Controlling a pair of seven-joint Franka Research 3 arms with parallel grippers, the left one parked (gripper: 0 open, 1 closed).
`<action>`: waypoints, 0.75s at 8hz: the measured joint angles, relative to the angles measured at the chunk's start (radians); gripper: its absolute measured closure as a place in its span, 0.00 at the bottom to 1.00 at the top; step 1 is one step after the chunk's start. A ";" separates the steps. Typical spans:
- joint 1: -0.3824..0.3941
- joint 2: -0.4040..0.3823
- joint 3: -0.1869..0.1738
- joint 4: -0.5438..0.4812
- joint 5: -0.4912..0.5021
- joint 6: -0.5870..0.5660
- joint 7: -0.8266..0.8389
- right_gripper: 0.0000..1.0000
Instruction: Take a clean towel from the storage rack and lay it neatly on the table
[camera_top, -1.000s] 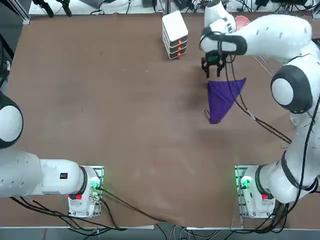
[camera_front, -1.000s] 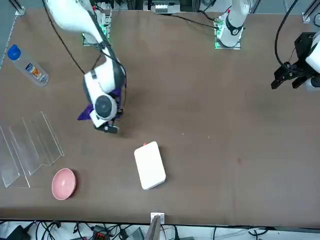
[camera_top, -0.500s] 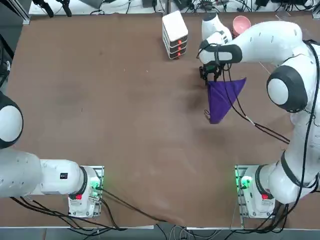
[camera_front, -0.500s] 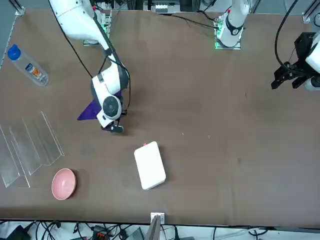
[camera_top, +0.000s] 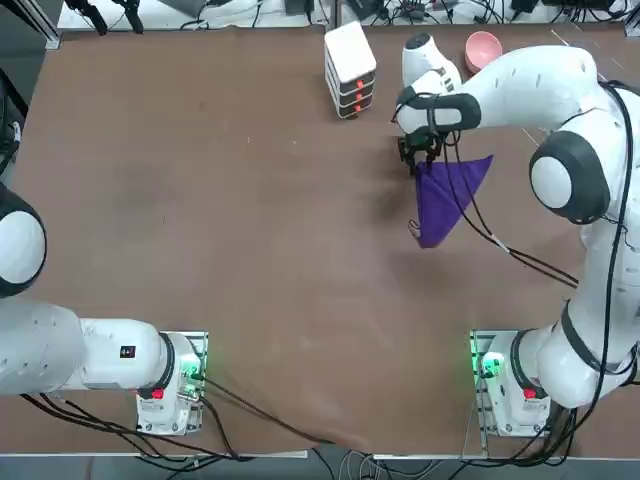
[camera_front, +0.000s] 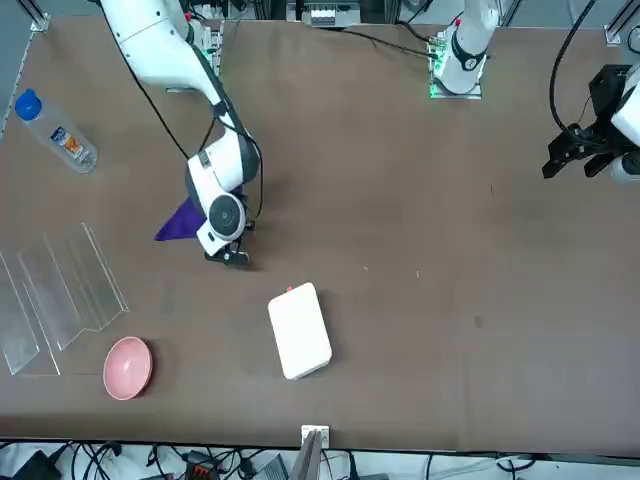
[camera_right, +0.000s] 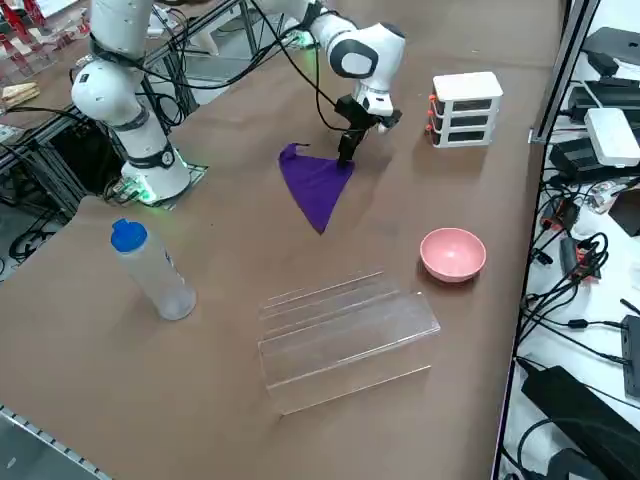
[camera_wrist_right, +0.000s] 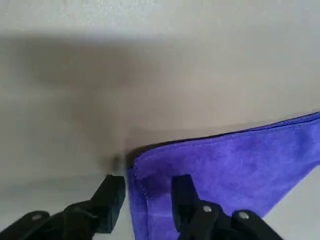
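Even, diffuse overhead light; table matte, no glare. Soft shadow beside towel. Wrist view washed pale, broad blurred shadow across it; gripper fingers slightly soft.

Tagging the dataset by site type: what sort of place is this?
Most likely a robotics lab bench, not a home. Signs: the large brown table with arm bases bolted on, cables and power bricks along its edge, and staged props such as a clear-plastic rack. The right gripper is open at the purple towel's corner.
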 joint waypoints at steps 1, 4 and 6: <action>0.000 -0.001 -0.002 0.000 0.000 -0.001 -0.001 0.41; 0.000 -0.004 -0.003 0.000 0.000 -0.008 -0.008 0.44; -0.001 -0.004 -0.004 0.000 0.000 -0.009 -0.008 0.46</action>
